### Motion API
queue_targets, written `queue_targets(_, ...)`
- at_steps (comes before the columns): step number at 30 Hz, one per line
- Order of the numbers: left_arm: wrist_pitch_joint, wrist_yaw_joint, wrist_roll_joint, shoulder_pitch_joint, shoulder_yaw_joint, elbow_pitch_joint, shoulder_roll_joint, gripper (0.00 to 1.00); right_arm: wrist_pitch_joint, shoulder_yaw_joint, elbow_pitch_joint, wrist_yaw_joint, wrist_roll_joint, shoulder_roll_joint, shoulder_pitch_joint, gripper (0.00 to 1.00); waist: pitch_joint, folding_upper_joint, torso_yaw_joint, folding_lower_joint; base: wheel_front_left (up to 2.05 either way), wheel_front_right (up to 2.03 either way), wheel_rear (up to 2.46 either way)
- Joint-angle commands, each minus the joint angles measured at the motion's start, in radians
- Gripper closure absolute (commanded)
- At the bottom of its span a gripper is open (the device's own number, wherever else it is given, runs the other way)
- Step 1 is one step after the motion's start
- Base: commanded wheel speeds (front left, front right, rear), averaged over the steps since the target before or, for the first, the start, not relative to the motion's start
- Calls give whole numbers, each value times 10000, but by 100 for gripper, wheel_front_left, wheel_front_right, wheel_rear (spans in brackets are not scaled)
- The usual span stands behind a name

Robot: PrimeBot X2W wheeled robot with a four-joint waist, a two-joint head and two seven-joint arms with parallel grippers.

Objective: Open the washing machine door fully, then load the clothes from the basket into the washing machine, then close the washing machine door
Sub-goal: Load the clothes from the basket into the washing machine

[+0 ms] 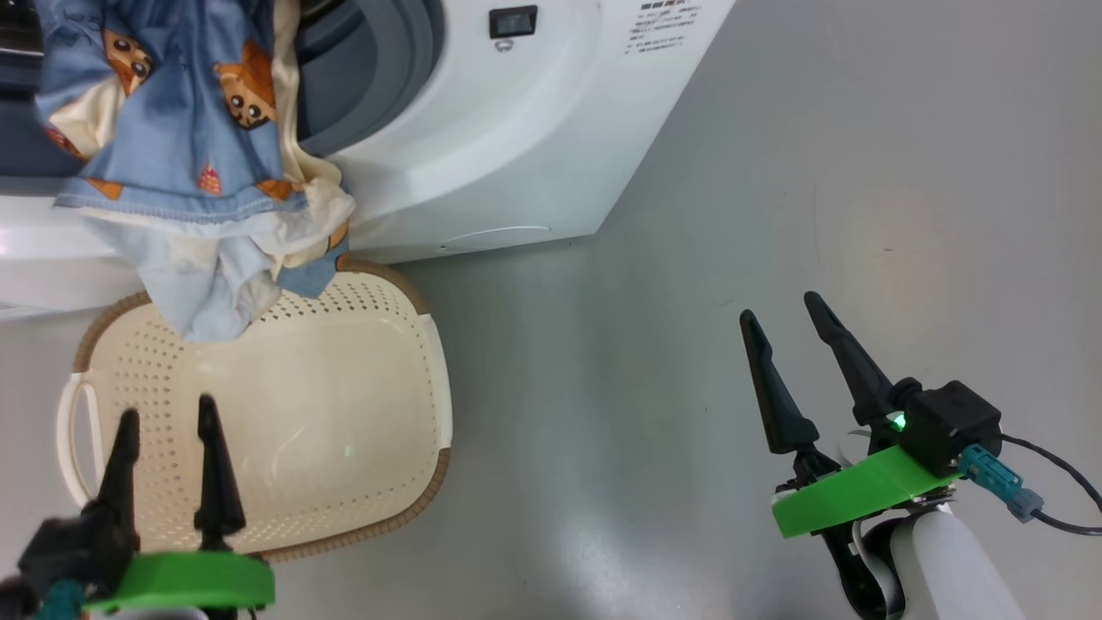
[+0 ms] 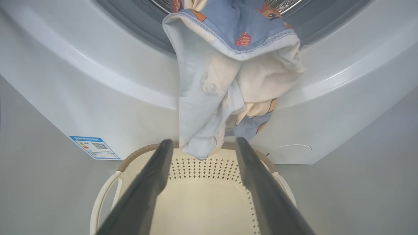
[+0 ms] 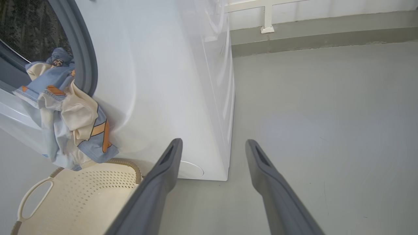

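1. Head view. You look down on the white washing machine (image 1: 482,155), whose mouth stands uncovered, ringed by a grey gasket (image 1: 387,69). The clothes (image 1: 189,164), light blue with orange-brown figures and cream parts, spill out of the mouth and hang over its lower lip. Their lowest fold hangs over the far rim of the basket (image 1: 435,405). The basket sits on the grey floor (image 1: 775,172), just in front of the machine. Your left gripper (image 1: 167,406) hovers over the near part of the basket, fingers spread wide and holding nothing. Your right gripper (image 1: 779,305) hangs over bare floor, well apart from the basket, also spread wide with nothing between its fingers.

2. Left wrist view. Between the two dark fingers (image 2: 147,186) you see the basket's perforated inner wall and bottom. The clothes dangle down the machine's curved front, and their tip reaches the basket's far rim; whether it touches cannot be told. A blue label sticker (image 2: 94,147) sits low on the machine's front, to this view's left.

3. Right wrist view. The widely parted fingers point at the machine's lower corner and the floor beside it. At this view's left the clothes trail from the dark drum (image 3: 29,29) over the gasket, ending just above the basket, whose visible side handle (image 3: 34,199) is on its left, away from this gripper.
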Motion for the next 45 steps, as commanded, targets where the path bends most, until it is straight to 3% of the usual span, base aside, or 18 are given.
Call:
queue_targets(1,-131,-41,101,-263,273,-87,172,0,-118,223,-215,14,-117,24,249,0,20,0,-19,0,0,0,0)
queue_targets(16,-115,-604,41,-3089,76,2384,739,0,-118,365,-173,14,-57,24,47,0,402,0,-354,0,0,0,0)
queue_targets(29,-83,-1133,-283,-4591,-94,4489,779,0,-118,283,-301,14,-21,24,5,0,855,0,-503,0,0,0,0)
queue_targets(45,-131,-2174,-697,-6126,-69,4784,193,0,-118,343,-255,14,54,24,-192,0,1445,0,-547,0,0,0,0)
